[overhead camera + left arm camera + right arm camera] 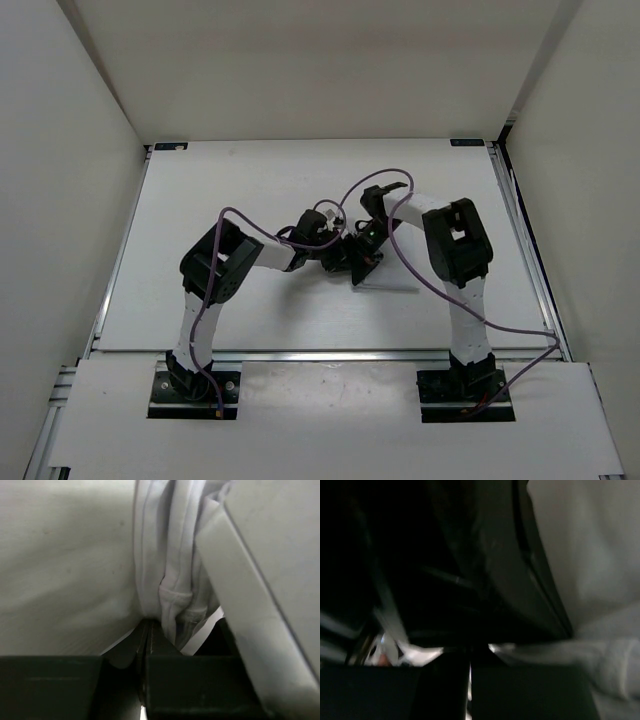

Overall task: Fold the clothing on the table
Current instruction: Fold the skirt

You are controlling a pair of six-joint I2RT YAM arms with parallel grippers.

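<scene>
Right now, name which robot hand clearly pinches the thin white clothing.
The left hand: the thin white fabric clothing bunches into its closed grip; the right hand is too dark to tell.

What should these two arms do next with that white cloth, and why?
Probably the left gripper should carry its pinched bunch of the clothing across and lay it flat on the table. Its jaws are shut on bunched fabric, so the fold looks unfinished.
</scene>
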